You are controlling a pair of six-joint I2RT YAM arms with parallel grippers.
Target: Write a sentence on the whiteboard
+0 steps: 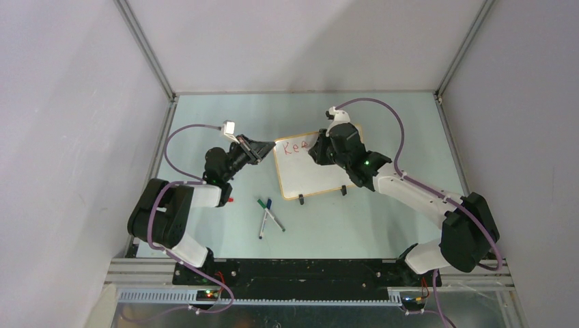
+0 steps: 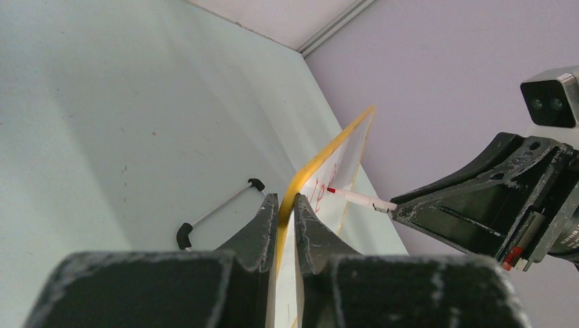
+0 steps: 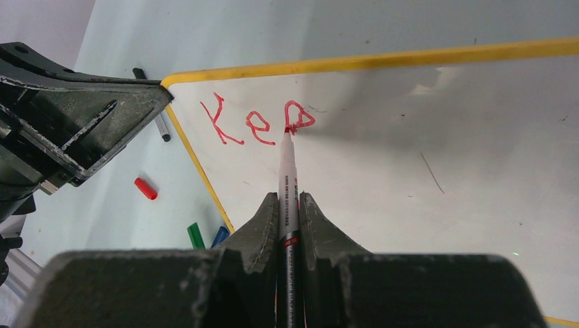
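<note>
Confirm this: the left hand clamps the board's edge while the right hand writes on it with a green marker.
Wrong colour: the right wrist view shows the marker is red. The left hand does clamp the board's edge while the right hand writes.

Remote session notes. I read this as robotics lab test cell. Pale table [image 1: 205, 232] boxed in by plain grey panels [image 1: 68, 102] on three sides, aluminium posts [image 1: 145, 51] at back corners. Two arms bolted to black base plate [image 1: 300, 270] at near edge, slotted metal rail [image 1: 273, 297] below it. Purple cables [image 1: 400, 133] looped along arms, small camera [image 2: 553, 96] mounted at wrist. Props on table: whiteboard [image 1: 311, 174], loose markers [image 1: 264, 219].
</note>
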